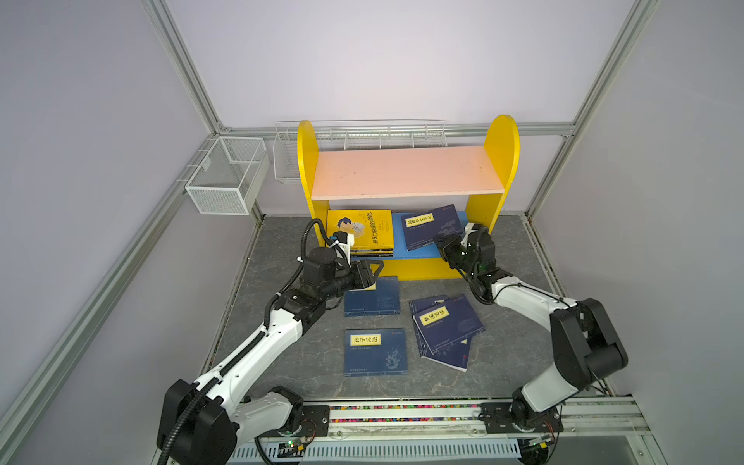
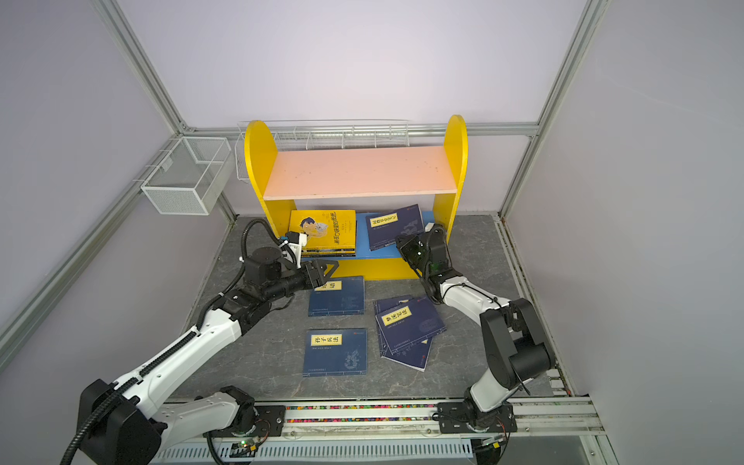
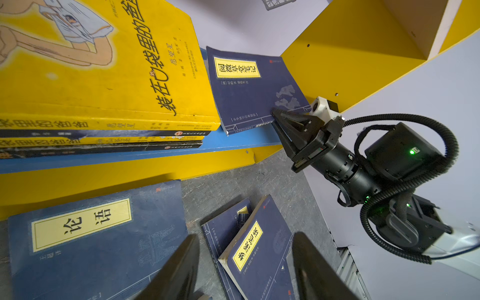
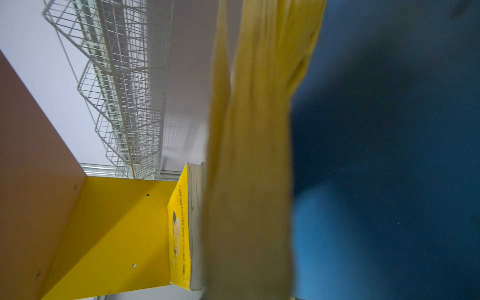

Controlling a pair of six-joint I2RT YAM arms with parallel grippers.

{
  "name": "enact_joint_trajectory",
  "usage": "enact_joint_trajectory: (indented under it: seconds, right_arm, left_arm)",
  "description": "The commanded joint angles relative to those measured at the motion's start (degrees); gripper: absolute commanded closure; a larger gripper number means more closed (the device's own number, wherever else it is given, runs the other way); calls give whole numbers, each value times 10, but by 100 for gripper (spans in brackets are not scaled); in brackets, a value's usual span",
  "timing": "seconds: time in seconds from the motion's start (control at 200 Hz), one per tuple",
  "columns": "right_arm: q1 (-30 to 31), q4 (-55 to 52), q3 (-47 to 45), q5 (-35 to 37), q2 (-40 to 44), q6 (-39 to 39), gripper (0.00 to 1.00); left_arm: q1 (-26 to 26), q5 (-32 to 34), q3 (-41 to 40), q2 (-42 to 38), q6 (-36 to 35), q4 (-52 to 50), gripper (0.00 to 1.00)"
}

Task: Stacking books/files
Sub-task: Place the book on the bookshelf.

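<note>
A stack of books topped by a yellow one with a cartoon boy lies on the left of the blue lower shelf. Beside it a navy book sits tilted, with my right gripper shut on its near corner. The right wrist view shows its blurred page edge close up. On the table lie a navy book, another and a loose navy pile. My left gripper hangs open and empty over the first one's label.
The yellow bookshelf has a bare pink top board. A white mesh basket hangs on the left wall and a wire rack runs behind the shelf. The arms' rail lines the front edge.
</note>
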State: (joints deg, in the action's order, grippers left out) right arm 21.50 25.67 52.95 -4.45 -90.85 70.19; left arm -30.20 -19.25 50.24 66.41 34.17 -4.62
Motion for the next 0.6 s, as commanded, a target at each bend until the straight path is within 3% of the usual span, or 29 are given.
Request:
enact_joint_trajectory:
  seconds: [0.0,0.35,0.415,0.495,0.595]
  right_arm:
    - [-2,-50,-22,40,32,17,89]
    - [-8,-153,-36,109,79,13,82]
    - [-12,-152,-32,109,75,18,71]
    - [-15,-160,-16,100,69,16,48]
    - [-21,-234,23,92,72,-15,34]
  left_arm:
    - [-2,6,-6,-5,-6,3,42]
    - [-2,2,-6,-1,-6,5,42]
    - [-2,3,-6,-1,-5,6,42]
    - [-2,1,-5,2,-5,6,42]
    - [-2,0,-3,2,-7,3,42]
